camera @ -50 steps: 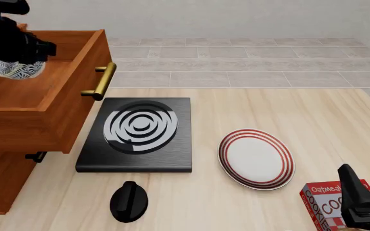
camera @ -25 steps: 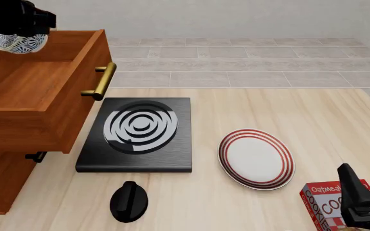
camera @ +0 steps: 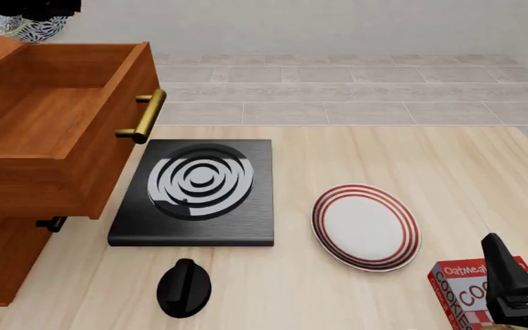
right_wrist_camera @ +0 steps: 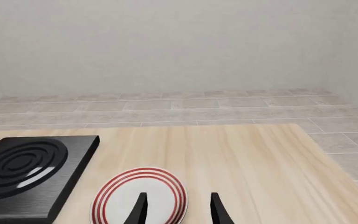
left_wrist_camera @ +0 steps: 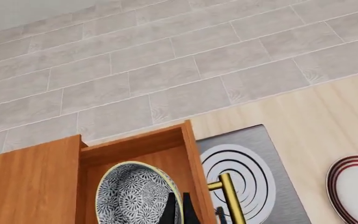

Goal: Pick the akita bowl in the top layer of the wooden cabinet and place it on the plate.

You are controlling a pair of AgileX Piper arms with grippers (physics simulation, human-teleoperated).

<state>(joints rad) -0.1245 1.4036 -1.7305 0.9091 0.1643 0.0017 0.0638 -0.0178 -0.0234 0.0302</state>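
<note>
Two grippers are yours to watch. Your left gripper has its fingers closed on the rim of the akita bowl, and in the front view you see the bowl held high, above the back of the open top layer of the wooden cabinet. The drawer inside shows only bare wood. Your right gripper has its fingers apart and holds nothing; it hangs low at the near right, just beside a cookie box. The plate lies on the table, right of the black slab, well apart from the bowl. One black knob lies near the slab.
</note>
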